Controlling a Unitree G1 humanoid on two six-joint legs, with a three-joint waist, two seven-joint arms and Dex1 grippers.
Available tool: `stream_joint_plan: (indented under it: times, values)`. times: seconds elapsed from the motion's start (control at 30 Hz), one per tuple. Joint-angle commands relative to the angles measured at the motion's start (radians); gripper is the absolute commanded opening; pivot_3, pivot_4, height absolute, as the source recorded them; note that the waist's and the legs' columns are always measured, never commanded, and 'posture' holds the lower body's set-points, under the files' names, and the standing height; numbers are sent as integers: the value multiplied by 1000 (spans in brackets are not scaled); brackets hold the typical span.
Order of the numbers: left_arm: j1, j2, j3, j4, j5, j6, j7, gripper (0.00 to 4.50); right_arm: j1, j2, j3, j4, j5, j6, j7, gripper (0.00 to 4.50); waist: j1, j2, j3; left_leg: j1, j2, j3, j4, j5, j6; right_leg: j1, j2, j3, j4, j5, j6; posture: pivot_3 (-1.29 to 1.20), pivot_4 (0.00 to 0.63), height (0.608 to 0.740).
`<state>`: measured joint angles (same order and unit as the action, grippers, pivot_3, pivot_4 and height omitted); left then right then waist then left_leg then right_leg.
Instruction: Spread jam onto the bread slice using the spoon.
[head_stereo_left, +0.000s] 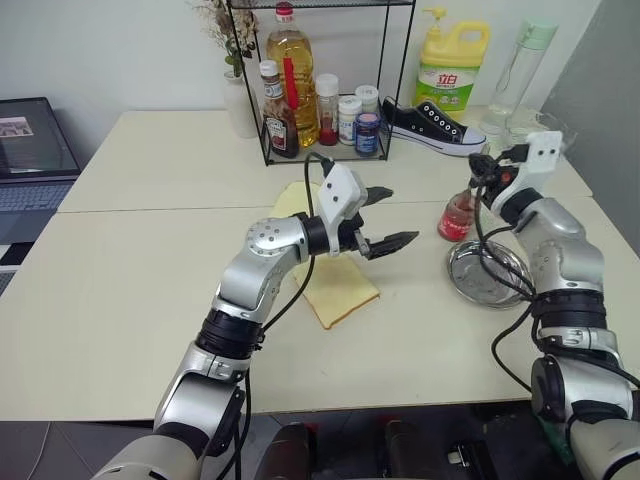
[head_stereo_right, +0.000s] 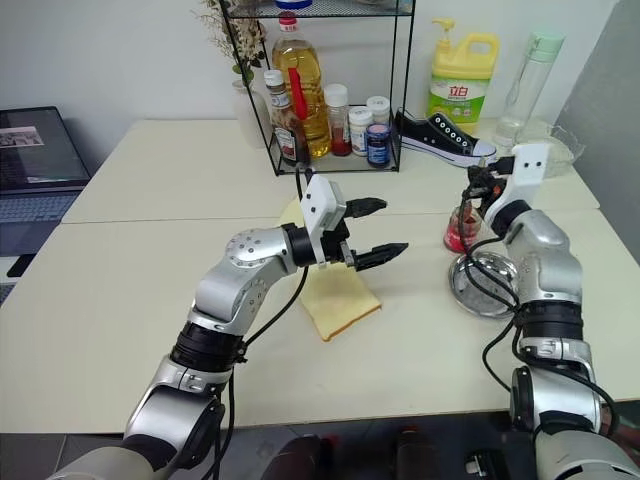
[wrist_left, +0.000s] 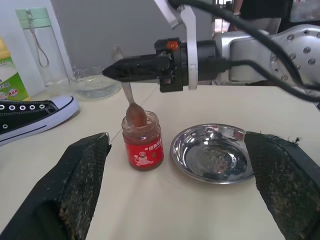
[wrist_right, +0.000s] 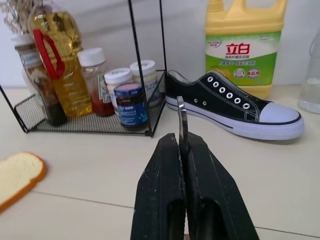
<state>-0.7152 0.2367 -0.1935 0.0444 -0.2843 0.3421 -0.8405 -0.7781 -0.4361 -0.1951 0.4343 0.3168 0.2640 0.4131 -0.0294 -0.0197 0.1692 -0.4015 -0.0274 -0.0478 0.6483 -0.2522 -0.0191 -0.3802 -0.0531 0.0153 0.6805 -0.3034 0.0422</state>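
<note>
Two cream tables pushed together, pale wall behind, black wire rack of bottles, black canvas sneaker, round steel plate, left gripper spread wide above pale-yellow bread slice, right gripper clamped on small silver spoon, bowl dipped in glass jar of red jam beside plate.

Head eyes: looking down from high up over the pale cream table, both seeing the same things.
Left wrist: sitting low and close, facing the round shiny steel plate.
Right wrist: sitting low, facing the black wire rack.
Shared: the black-and-white canvas shoe.
</note>
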Motion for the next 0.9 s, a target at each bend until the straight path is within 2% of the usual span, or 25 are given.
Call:
stream_joint_plan:
  times: [0.03,0.33,0.63,0.9]
  values:
    - [-5,-1,-4,-51,-3,-2,-1,4500,-31,-6,23,8,-66,-115,-1,25,0,0,0,0,0,0,0,0,0,0,0,0,0,0,0,0,150,740]
    - [2,6,2,-77,-9,20,4,4500,9,-6,58,8,-140,-213,-1,25,0,0,0,0,0,0,0,2,-3,0,0,0,0,0,0,0,150,740]
    - [0,11,6,-85,-13,35,-1,4500,69,3,57,16,-169,-233,-9,25,0,0,0,0,0,0,0,2,-3,0,0,0,0,0,0,0,150,740]
    - [-10,11,10,-78,-14,37,0,4500,59,74,-44,7,-58,-110,-73,25,0,0,0,0,0,0,0,2,-4,0,0,0,0,0,0,0,150,740]
